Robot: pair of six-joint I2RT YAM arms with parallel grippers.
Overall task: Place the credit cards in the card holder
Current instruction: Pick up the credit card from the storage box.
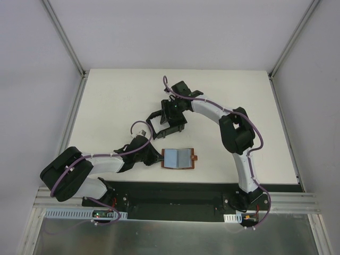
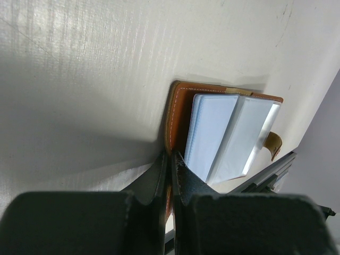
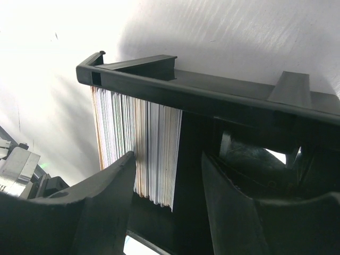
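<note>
On the white table (image 1: 117, 95), the right arm (image 1: 239, 138) rises from its base, bends at the elbow and reaches back left to the black card holder (image 1: 171, 119) near the middle. There the right fingers (image 3: 106, 202) are spread apart at a stack of credit cards (image 3: 138, 138) standing on edge inside. The left arm (image 1: 101, 162) lies low, stretched rightward, with the left fingers (image 2: 154, 180) pressed together on the leather rim of the open brown wallet (image 1: 178, 158), which holds pale blue plastic sleeves.
</note>
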